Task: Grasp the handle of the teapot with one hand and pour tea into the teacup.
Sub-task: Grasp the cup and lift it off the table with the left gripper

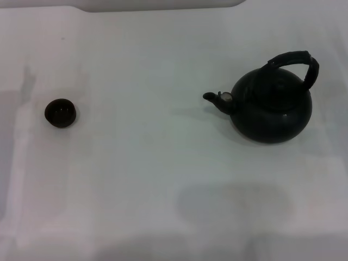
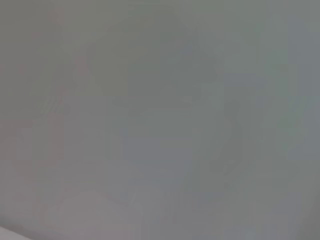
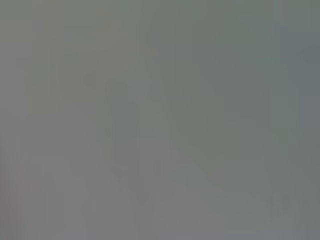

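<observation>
White tabletop (image 1: 163,179), bare but for two items. Teapot (image 1: 272,106) right of centre, handle (image 1: 293,62) arched up, ungrasped; teacup (image 1: 60,112) far left, well apart. Neither gripper visible; both open. Step: pre-grasp. Next: reach handle, close, carry to cup.

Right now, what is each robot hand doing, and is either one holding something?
Left gripper: not in view.
Right gripper: not in view.
The large round black teapot and tiny dark teacup stand untouched.

One teapot (image 1: 272,106), one teacup (image 1: 60,112), one white table (image 1: 152,179)
</observation>
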